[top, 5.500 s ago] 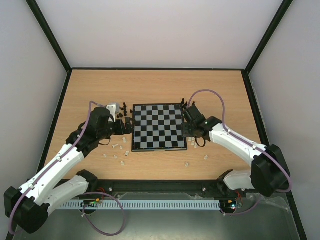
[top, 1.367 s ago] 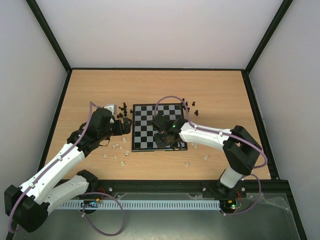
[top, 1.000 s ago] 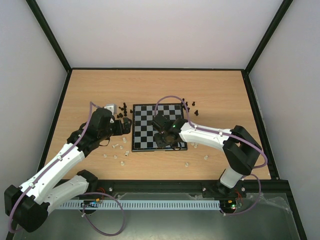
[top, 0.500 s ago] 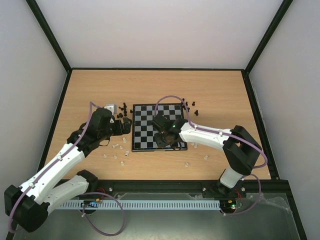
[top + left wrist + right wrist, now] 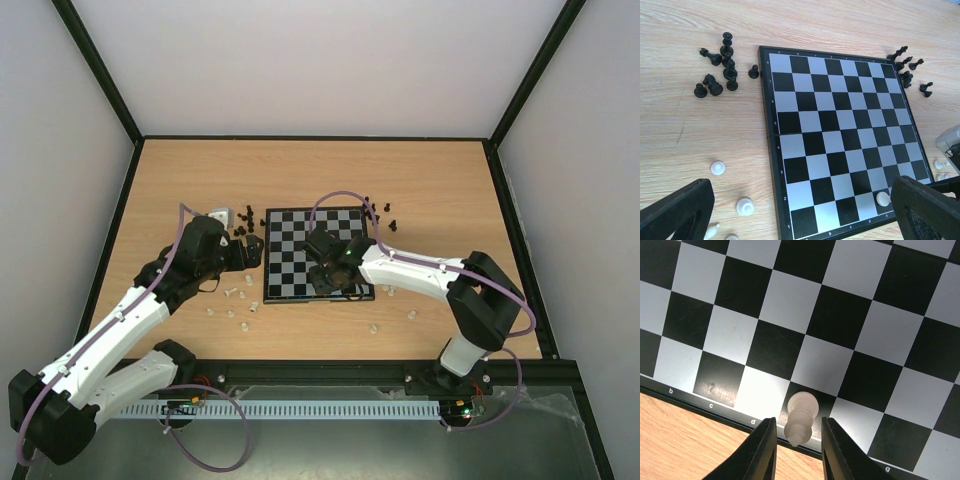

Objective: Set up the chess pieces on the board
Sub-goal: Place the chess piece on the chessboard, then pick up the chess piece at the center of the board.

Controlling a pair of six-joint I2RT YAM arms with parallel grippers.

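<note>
Nearest the arms, loose white pieces [image 5: 245, 326] are lying on the bench [image 5: 300, 180], not yet placed. Just beyond, the right claw [image 5: 798, 422] is hovering over the board's [image 5: 840, 130] near row. Its fingers [image 5: 762, 450] are standing slightly apart, either side of one white piece [image 5: 802, 407] and not pinching it. That piece is standing upright on a dark square beside the border. The gaps are slim, so a crooked lift is likely to clip the piece, tipping it or nudging it off the edge. To the left, the left claw [image 5: 255, 250] is hanging spread wide and empty beside the board. Farther off, black pieces [image 5: 722, 70] are clustering at both far corners, some lying down and so harder to grasp.
</note>
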